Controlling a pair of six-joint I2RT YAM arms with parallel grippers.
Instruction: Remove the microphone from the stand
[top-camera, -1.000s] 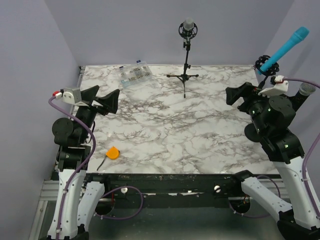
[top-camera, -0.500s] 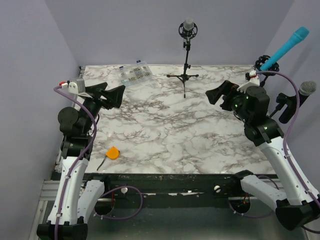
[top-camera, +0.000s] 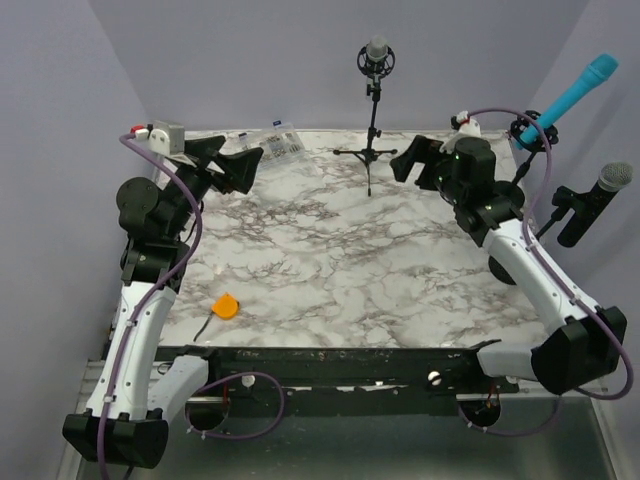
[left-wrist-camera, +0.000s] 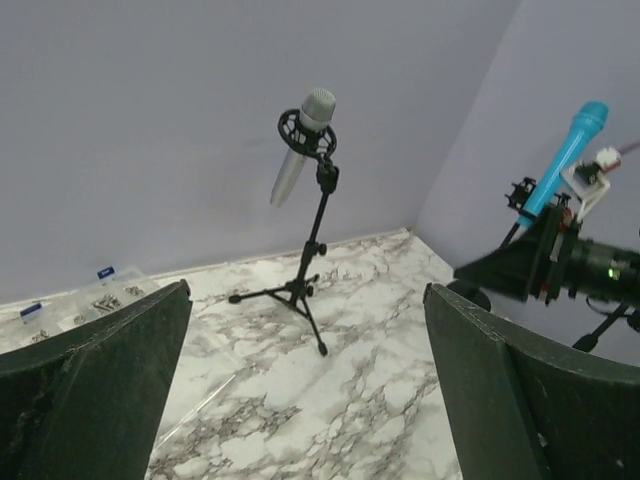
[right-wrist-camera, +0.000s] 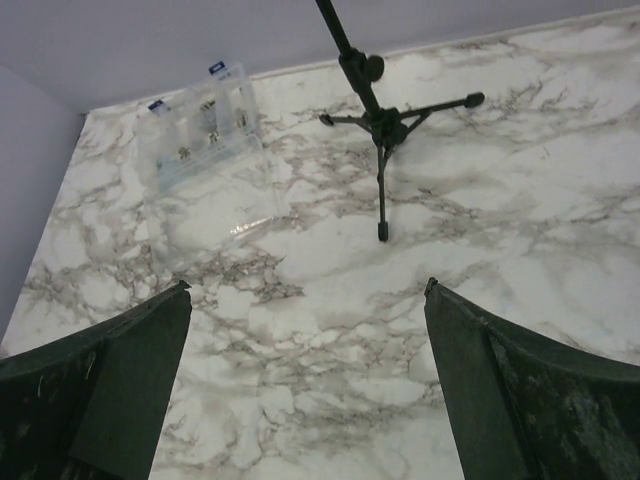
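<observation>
Two arms, three microphones. The left gripper (top-camera: 232, 160) hangs with jaws apart and empty over the marble table (top-camera: 330, 260), near one clear parts box (top-camera: 268, 147), with one orange piece (top-camera: 226, 305) at the near edge. At back centre, the grey microphone (top-camera: 376, 52) sits in the ring atop the single tripod stand (top-camera: 372, 120), steeply tilted, head up. The right gripper (top-camera: 408, 165) is likewise wide and empty. A blue microphone (top-camera: 575, 92) and a black microphone (top-camera: 592, 200) stand beyond the right edge.

Left arm (top-camera: 135, 340) and right arm (top-camera: 535, 280): white link shells, black joint housings. Purple cable (top-camera: 197, 220) routed along each arm. Gripper fingers (left-wrist-camera: 95, 390): flat black wedges, scuffed.
</observation>
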